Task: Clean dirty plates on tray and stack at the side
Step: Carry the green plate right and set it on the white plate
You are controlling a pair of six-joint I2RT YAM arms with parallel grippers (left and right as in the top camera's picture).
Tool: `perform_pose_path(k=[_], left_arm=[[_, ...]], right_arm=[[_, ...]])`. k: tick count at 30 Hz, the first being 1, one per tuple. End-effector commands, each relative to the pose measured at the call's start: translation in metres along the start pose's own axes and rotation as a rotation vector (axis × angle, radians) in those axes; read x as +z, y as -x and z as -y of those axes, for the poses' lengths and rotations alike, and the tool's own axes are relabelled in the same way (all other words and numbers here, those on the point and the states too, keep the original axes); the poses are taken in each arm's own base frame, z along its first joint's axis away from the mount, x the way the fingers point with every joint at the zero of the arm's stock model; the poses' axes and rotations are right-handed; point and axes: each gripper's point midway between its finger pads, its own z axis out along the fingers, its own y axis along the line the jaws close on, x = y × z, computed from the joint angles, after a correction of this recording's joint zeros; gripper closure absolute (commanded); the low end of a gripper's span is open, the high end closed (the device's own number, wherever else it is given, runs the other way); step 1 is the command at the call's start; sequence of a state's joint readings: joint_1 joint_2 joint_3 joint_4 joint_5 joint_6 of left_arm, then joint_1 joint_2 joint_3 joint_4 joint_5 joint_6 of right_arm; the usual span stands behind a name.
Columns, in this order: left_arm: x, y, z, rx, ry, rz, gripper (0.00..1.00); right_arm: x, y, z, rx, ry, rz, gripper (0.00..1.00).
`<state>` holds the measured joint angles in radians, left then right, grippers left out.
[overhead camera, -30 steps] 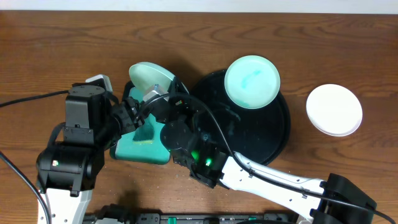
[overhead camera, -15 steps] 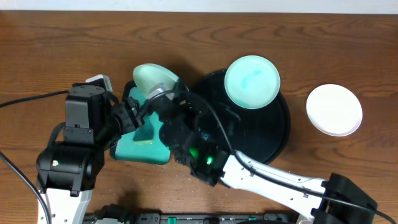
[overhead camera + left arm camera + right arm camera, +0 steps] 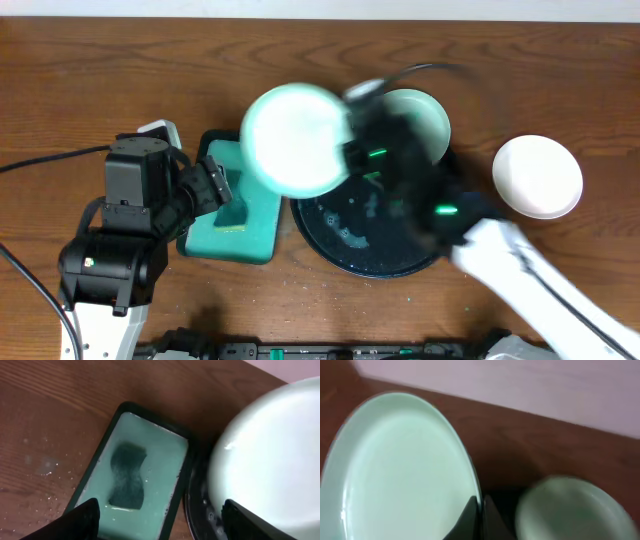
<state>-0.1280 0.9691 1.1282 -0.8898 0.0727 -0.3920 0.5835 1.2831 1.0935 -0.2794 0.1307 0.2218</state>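
Overhead, the right claw point(image 3: 480, 512) is pinched tight on the rim of a mint plate point(image 3: 295, 140), which is lifted off the surface point(image 3: 100, 70) and hangs above the gap between the teal tub point(image 3: 232, 235) and the tray point(image 3: 345, 250). From the right wrist view, the closed fingers grip that plate's lower edge, and its pale face looks clean. The right arm is blurred in the overhead view.

A second mint plate point(image 3: 425, 115) sits at the far side of the tray, partly hidden behind the arm. A white plate point(image 3: 538, 177) rests on the surface just to the right of the tray, not touching it. Water droplets dot the tray's glossy black floor.

The left claw point(image 3: 160, 510) is spread wide and holds nothing, hovering over the tub. A dark sponge point(image 3: 127, 475) lies in the tub's milky green water. Small splashes speckle the wood beside the tub.
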Motion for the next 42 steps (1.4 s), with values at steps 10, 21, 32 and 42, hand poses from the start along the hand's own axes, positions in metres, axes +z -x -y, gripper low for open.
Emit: perform_pose_path(k=[10,21,32,42], left_arm=[[-0.005,0.007,0.003,0.002,-0.006,0.02,0.22],[-0.005,0.007,0.003,0.002,-0.006,0.02,0.22],[-0.005,0.007,0.003,0.002,-0.006,0.02,0.22],[-0.005,0.007,0.003,0.002,-0.006,0.02,0.22]], right_arm=[[-0.12,-0.09,0.289,0.72,-0.718,-0.202,0.99],[-0.131,-0.205,0.38,1.087,-0.943,-0.406,0.99],[-0.087,-0.179,0.362,1.032,-0.676,-0.362,0.55],[0.009,-0.118,0.24,0.501,-0.219,-0.394,0.68]])
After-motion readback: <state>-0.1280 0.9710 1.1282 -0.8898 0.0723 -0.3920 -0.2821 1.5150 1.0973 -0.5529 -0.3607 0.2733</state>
